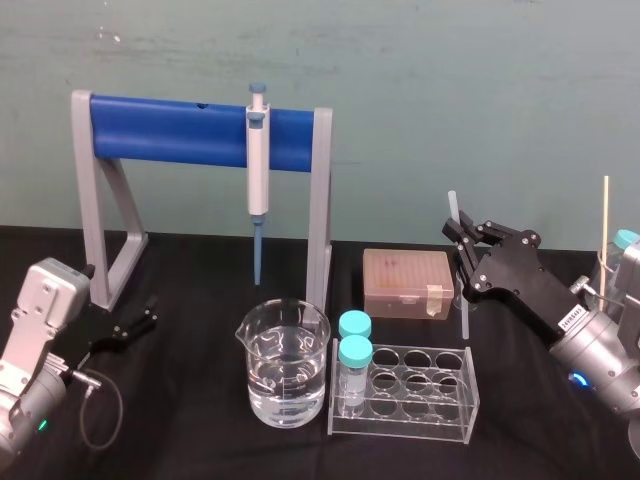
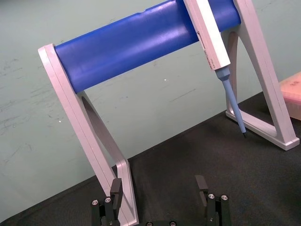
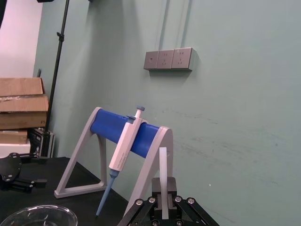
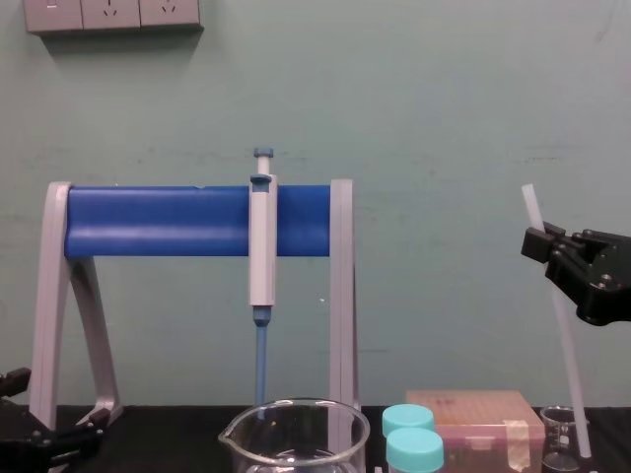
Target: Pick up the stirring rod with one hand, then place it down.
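Your right hand (image 1: 458,234) is clamped on the long, thin translucent-white stirring rod (image 4: 564,325) near its top. The rod stands slightly tilted, its lower end in front of a small clear glass beaker (image 4: 558,440) at the right of the black bench (image 1: 190,425). Your left hand (image 1: 146,316) sits spread open and empty at the bench's left side.

From here I count one pipette (image 1: 258,160) on one blue-barred stand (image 1: 170,132), one stirring rod (image 4: 564,355), one tan box (image 1: 407,282) and one clear rack (image 1: 400,420). Beakers come to two, a large beaker (image 1: 285,370) and a small beaker (image 4: 562,439); teal-capped vials to two, a rear vial (image 1: 354,325) and a front vial (image 1: 354,352). Grippers number two: left gripper (image 1: 148,317), right gripper (image 1: 458,232).
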{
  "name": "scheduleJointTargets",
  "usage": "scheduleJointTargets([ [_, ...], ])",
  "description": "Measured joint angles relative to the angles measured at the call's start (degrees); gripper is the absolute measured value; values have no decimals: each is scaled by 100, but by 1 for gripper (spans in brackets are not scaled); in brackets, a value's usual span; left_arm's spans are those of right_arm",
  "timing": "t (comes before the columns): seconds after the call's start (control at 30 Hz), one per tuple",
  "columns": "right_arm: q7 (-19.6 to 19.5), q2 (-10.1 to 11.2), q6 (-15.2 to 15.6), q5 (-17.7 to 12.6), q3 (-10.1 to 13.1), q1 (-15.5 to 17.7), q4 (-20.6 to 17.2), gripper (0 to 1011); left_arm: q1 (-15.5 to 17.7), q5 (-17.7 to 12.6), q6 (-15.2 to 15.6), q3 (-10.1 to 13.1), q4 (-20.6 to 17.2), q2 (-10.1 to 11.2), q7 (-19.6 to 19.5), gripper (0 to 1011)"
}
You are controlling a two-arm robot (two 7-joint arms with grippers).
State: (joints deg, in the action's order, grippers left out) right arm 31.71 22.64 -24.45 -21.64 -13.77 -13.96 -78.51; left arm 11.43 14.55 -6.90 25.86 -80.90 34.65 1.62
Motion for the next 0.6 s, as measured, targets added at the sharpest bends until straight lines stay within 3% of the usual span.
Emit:
scheduleJointTargets([
  [0.6,0,0,0,0,0,0,0,64,0,0,0,0,0,0,0,1000],
])
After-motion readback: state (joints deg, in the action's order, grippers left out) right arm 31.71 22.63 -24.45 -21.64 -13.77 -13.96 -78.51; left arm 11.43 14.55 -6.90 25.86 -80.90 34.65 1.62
